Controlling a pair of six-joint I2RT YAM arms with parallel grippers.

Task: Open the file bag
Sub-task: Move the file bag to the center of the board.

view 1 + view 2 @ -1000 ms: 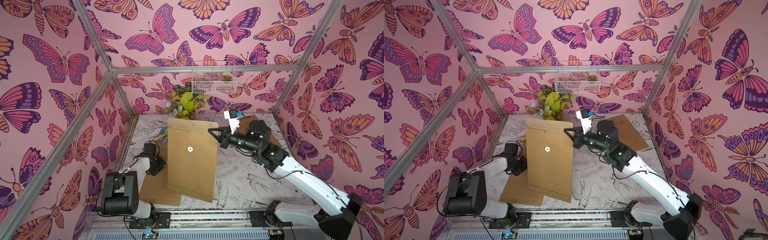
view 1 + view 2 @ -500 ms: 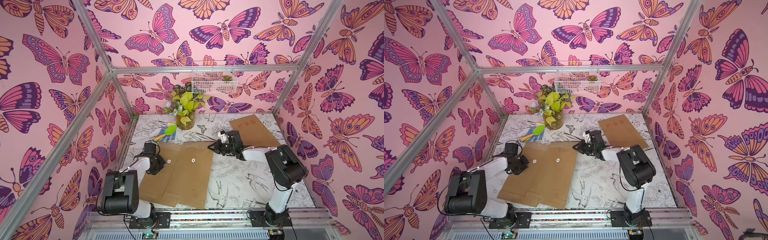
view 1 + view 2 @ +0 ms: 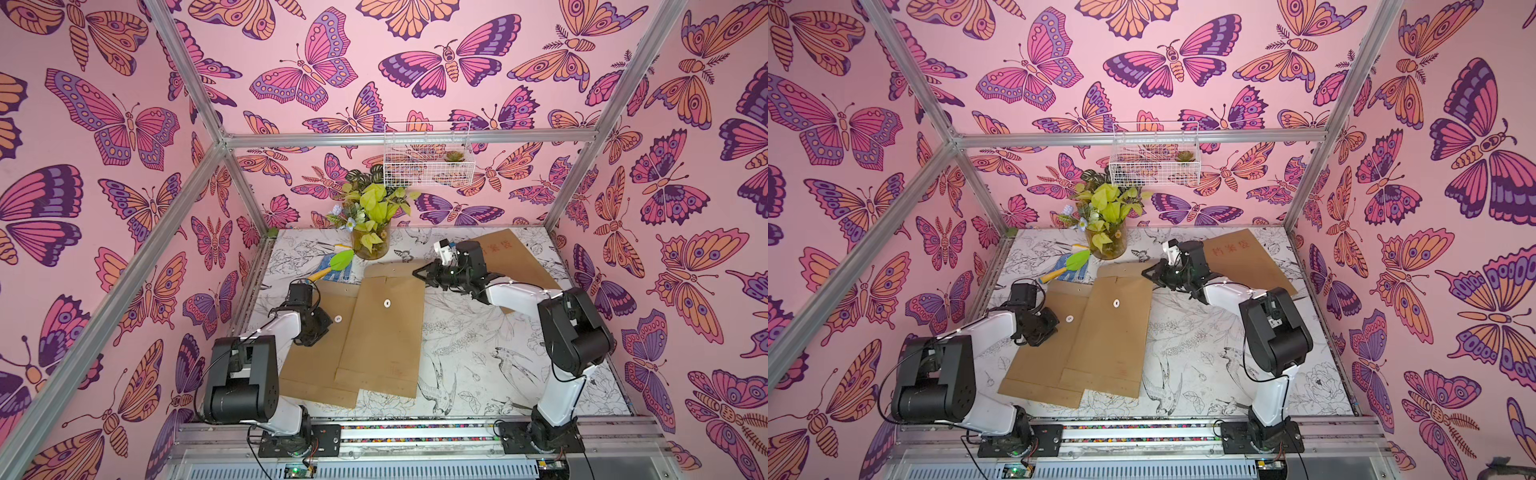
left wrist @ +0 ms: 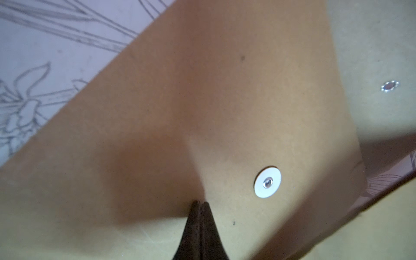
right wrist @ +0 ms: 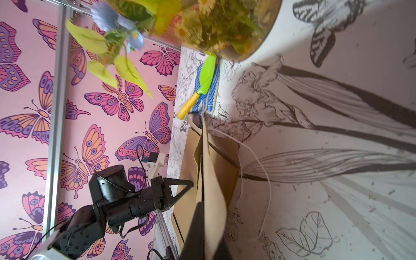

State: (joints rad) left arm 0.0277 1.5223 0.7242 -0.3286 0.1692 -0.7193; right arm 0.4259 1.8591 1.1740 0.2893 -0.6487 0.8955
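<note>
Fingers (image 5: 193, 236) of the right gripper (image 3: 419, 274) clamp the flap corner of the upper brown kraft-paper file bag (image 3: 386, 332), sloping up over a second brown bag (image 3: 311, 357). The left gripper (image 4: 200, 203), tips closed, presses only that lower one. Pulling could drag the unpinned bag or tear the corner.

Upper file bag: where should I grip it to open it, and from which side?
Grip the flap at the upper file bag's far end, at its right corner, coming in low from the right. The thin edge looks lifted off the table there; the right gripper looks shut on it. The left gripper presses the lower file bag.
</note>
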